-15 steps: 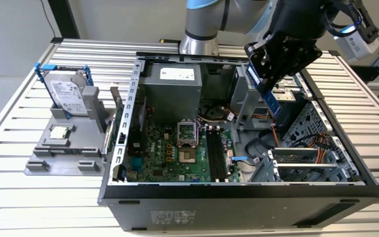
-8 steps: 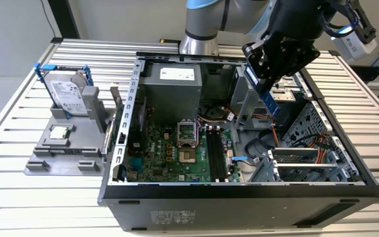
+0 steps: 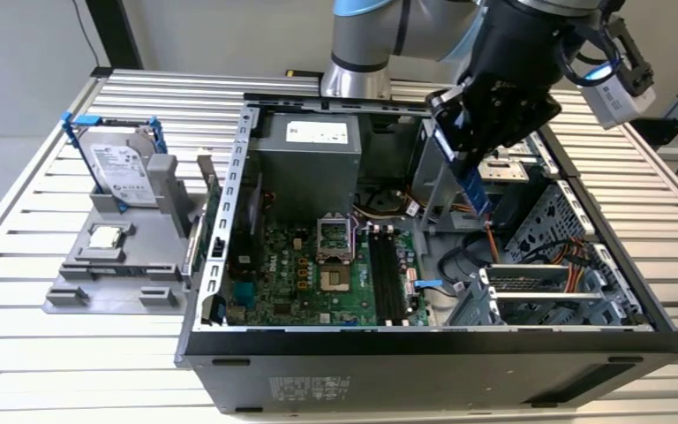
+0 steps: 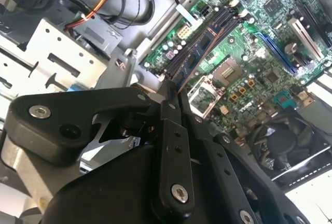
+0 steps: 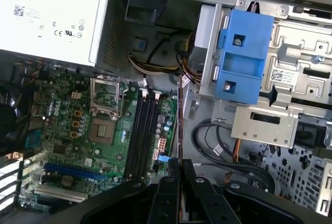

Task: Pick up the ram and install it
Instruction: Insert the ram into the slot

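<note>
In the exterior view my gripper hangs over the open computer case, shut on the ram. The stick points down from the fingers, above the case's middle and to the exterior view's right of the green motherboard. The first wrist view shows the ram edge-on as a thin line running out from between the black fingers. The long black memory slots lie on the motherboard below, apart from the stick.
A grey power supply fills the case's back left corner. A blue drive bracket, metal drive cage and cables sit beside the board. Outside the case stands a hard drive in a blue frame on a grey fixture.
</note>
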Controlling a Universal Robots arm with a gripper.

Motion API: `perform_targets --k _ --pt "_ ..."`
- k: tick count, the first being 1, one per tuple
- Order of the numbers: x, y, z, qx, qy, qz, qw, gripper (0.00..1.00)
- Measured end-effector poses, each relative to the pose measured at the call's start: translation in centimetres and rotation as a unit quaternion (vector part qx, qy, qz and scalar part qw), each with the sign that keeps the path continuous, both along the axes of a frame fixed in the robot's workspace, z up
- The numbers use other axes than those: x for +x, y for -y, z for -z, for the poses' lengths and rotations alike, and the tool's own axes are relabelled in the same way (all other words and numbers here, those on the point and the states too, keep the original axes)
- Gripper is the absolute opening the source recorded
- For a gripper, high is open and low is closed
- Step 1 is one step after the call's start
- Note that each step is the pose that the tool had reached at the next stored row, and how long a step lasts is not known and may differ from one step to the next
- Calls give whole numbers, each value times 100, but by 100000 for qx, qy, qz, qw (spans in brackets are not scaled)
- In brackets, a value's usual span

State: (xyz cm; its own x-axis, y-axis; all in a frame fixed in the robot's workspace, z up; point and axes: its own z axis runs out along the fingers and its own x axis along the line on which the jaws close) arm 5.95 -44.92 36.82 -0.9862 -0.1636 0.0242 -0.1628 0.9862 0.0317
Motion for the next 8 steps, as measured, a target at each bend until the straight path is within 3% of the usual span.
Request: perform_targets --k 6,8 --pt "-17 0 110 -26 -3 177 100000 0" --pt "-23 0 146 -43 -3 1069 99994 0"
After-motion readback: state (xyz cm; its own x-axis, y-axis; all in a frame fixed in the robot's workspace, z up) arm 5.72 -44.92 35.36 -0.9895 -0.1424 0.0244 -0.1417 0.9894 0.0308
